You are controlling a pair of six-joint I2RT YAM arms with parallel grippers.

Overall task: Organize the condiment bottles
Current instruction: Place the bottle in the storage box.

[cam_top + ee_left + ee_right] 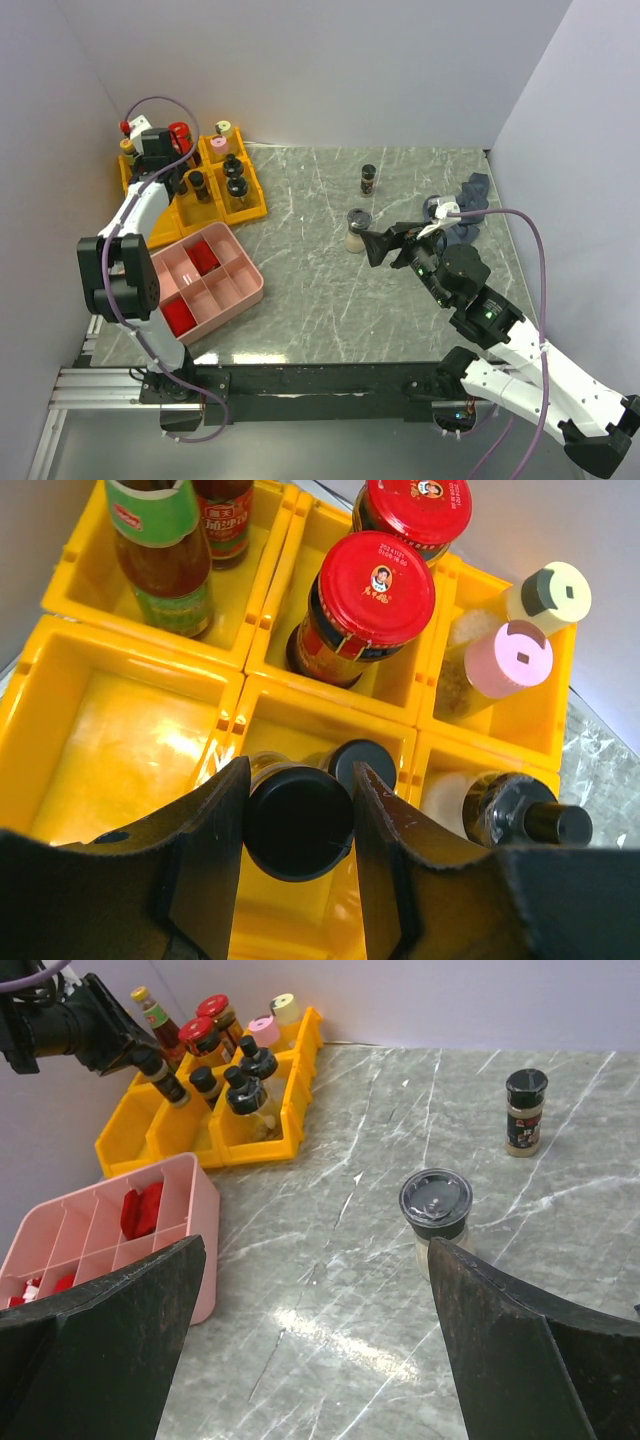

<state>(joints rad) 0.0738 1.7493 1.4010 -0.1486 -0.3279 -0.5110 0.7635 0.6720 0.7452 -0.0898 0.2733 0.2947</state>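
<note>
Left end effector [298, 805]: closed on a black-capped spice jar [298, 830], poised over the yellow bins [250, 680].
Judging by the bins, well along: red-lidded jars [375, 590], green-labelled bottle [160, 550] and pale shakers [505, 660] already slotted beyond the fingers. Still to do: releasing this jar, then fetching two from the counter [330, 1290], namely a dark-lidded shaker [436, 1205] just ahead of the wide-open right end effector [318, 1250], nearer its right finger, and a black-capped jar [526, 1110] farther beyond. Cannot tell whether the held jar's base touches the bin floor; label hidden beneath cap and fingers.
</note>
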